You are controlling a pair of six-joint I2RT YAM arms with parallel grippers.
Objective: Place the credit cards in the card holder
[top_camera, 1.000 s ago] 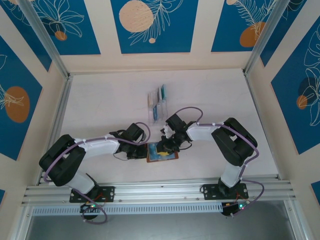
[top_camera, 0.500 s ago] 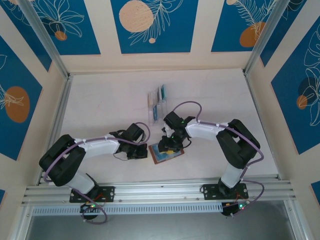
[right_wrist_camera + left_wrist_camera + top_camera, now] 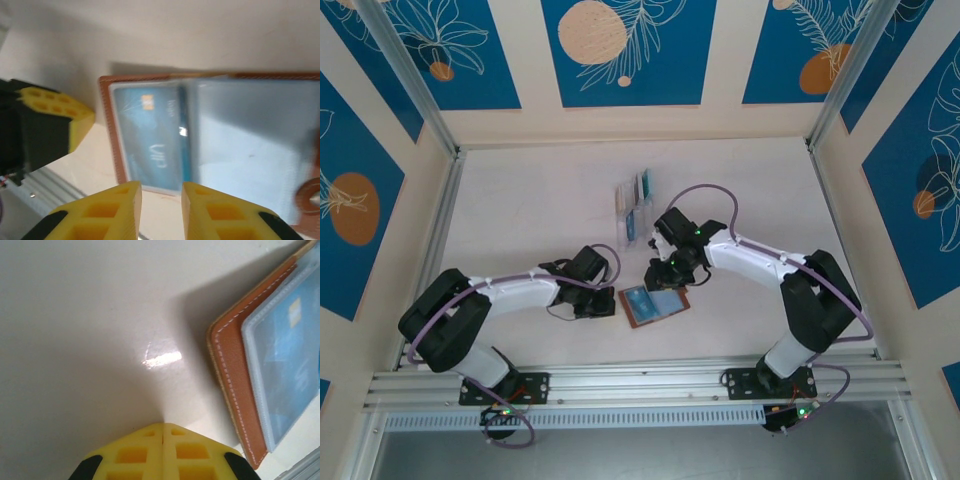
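The card holder (image 3: 235,135) lies open: stitched brown leather, pale pockets (a blue card (image 3: 150,140) in one). At its 9 o'clock the left gripper (image 3: 163,432) is clenched; the right gripper (image 3: 161,192), at 12 o'clock, is released.

The left arm lies low, its forearm reaching right. The left gripper (image 3: 604,300) sits just left of the card holder (image 3: 655,305), its jaws pressed together. The right arm stretches left from its base. The right gripper (image 3: 658,276) hangs over the holder's far edge, its jaws slightly parted and empty.
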